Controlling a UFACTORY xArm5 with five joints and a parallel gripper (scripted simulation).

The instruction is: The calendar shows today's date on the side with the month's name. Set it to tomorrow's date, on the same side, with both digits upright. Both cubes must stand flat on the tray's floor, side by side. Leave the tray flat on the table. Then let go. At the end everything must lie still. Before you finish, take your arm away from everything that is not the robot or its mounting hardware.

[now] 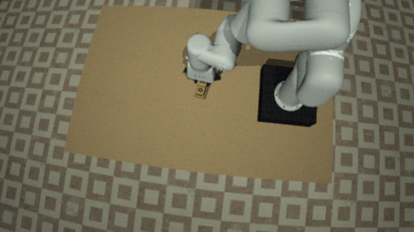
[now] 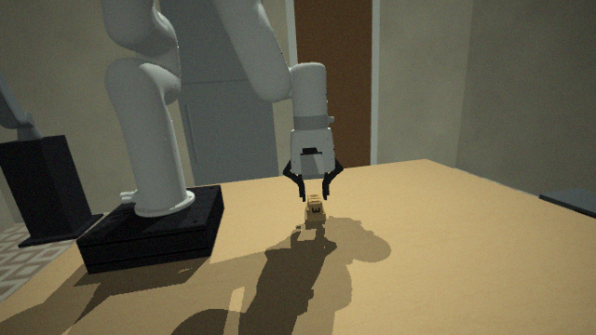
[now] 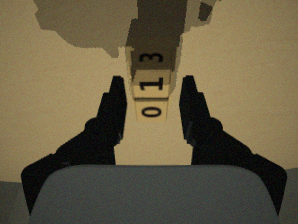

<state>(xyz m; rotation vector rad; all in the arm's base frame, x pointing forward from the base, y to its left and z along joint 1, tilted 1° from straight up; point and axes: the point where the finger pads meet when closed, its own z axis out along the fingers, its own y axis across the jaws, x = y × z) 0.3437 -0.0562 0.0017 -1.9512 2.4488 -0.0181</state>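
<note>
While the outside view shows only a 3 on the near end of the small calendar (image 1: pixel 201 90) (image 2: pixel 315 211) (image 3: pixel 151 90), the wrist view shows 0, 1 and 3 in a row. The claw (image 1: pixel 205 83) (image 2: pixel 315 197) (image 3: pixel 153 89) stands part-open above it, grasping nothing. Whether the cubes sit in their tray, I cannot tell. The calendar rests on the table (image 1: pixel 137 102) (image 2: pixel 442 261) (image 3: pixel 240 100), well apart from the arm's black base (image 1: pixel 269 110) (image 2: pixel 209 219).

We saw open gaps between the calendar's small pale wooden numbered cubes (image 3: pixel 151 84) and both black fingers of the end effector (image 2: pixel 315 199) (image 3: pixel 153 89).
</note>
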